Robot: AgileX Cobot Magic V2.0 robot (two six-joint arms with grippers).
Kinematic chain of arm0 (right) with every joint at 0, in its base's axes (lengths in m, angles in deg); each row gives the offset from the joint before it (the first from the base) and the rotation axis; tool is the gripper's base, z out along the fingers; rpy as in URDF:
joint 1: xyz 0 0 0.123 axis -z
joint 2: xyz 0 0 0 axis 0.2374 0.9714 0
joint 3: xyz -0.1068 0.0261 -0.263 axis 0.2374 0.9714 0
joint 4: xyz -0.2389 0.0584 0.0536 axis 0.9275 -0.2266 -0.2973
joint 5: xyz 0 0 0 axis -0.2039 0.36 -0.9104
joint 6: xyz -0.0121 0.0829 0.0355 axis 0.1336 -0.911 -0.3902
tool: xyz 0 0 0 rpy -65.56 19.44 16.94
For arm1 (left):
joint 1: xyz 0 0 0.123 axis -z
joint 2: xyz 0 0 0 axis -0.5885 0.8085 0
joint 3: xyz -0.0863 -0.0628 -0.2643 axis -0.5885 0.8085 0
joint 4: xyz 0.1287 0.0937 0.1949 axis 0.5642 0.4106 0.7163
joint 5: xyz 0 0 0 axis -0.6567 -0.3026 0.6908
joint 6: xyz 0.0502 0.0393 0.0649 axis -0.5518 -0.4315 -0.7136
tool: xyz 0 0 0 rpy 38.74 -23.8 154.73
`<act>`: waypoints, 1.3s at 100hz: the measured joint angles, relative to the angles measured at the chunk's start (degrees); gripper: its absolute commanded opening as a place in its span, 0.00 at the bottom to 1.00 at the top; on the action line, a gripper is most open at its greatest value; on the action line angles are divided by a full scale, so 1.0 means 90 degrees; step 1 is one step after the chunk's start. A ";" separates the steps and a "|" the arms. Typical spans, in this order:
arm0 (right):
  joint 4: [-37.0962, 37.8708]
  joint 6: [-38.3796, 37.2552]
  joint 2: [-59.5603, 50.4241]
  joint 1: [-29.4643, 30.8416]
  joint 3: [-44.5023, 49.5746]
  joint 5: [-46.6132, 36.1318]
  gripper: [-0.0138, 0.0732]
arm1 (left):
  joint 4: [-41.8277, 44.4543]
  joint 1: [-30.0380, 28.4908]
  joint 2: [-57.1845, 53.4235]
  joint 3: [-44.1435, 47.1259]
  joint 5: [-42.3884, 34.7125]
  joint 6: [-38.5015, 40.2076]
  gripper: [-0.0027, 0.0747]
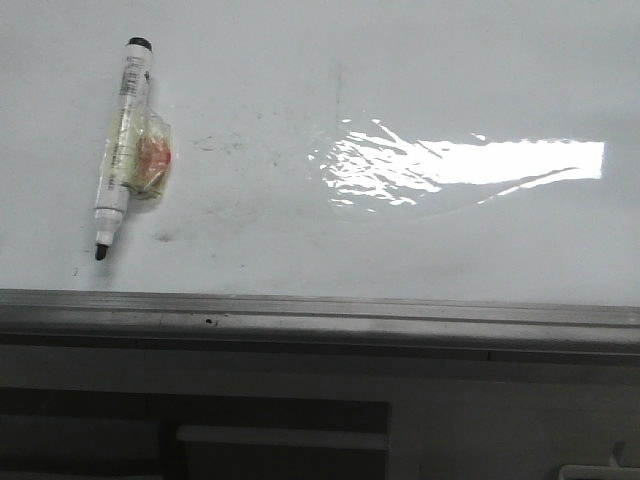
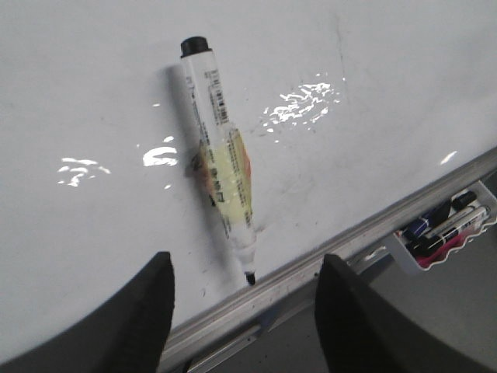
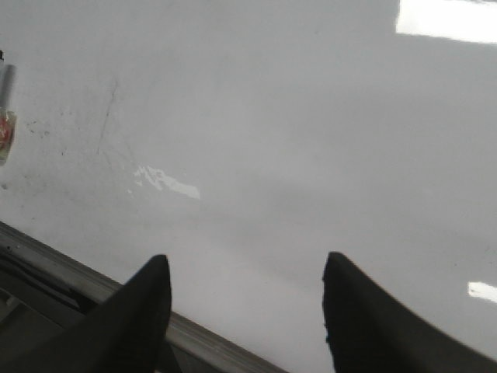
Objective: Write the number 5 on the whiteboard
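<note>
The whiteboard (image 1: 400, 230) is glossy white with glare and faint grey smudges; no number 5 shows on it. A white marker (image 1: 122, 140) with a black tip and yellowish tape round its middle lies on the board at the left, tip toward the grey edge rail (image 1: 320, 315). It also shows in the left wrist view (image 2: 217, 155). My left gripper (image 2: 245, 268) is open and empty, just short of the marker's tip above the rail (image 2: 311, 268). My right gripper (image 3: 247, 268) is open and empty over bare board (image 3: 311, 140). Neither gripper shows in the front view.
A small tray of spare markers (image 2: 446, 233) hangs beyond the board's rail in the left wrist view. A grey panel with rectangular recesses (image 1: 280, 430) lies below the rail. The marker's edge (image 3: 6, 116) shows in the right wrist view.
</note>
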 measured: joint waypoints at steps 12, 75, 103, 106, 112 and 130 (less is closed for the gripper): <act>0.0000 0.0000 0.0000 0.0000 0.0000 -0.0004 0.60 | -0.0429 0.0610 0.0500 -0.0004 -0.0765 -0.0014 0.53; 0.0000 0.0000 0.0000 0.0000 0.0000 -0.0004 0.60 | -0.0869 0.2045 0.2518 -0.0029 -0.2804 -0.0039 0.15; 0.0000 0.0000 0.0000 0.0000 0.0000 -0.0055 0.60 | -0.0992 0.2083 0.2698 -0.0082 -0.2805 -0.0039 0.01; 0.0000 0.0000 0.0000 0.0000 0.0000 -0.0055 0.60 | -0.0992 0.2098 0.2698 -0.0096 -0.2793 -0.0039 0.01; 0.0000 0.0000 0.0000 0.0000 0.0000 -0.0064 0.60 | -0.0920 0.2203 0.2664 -0.0162 -0.2727 -0.0127 0.01; -0.0844 0.1358 0.0046 -0.0346 -0.0245 0.0111 0.60 | 0.0117 0.2985 0.2364 -0.0696 -0.2235 -0.1535 0.01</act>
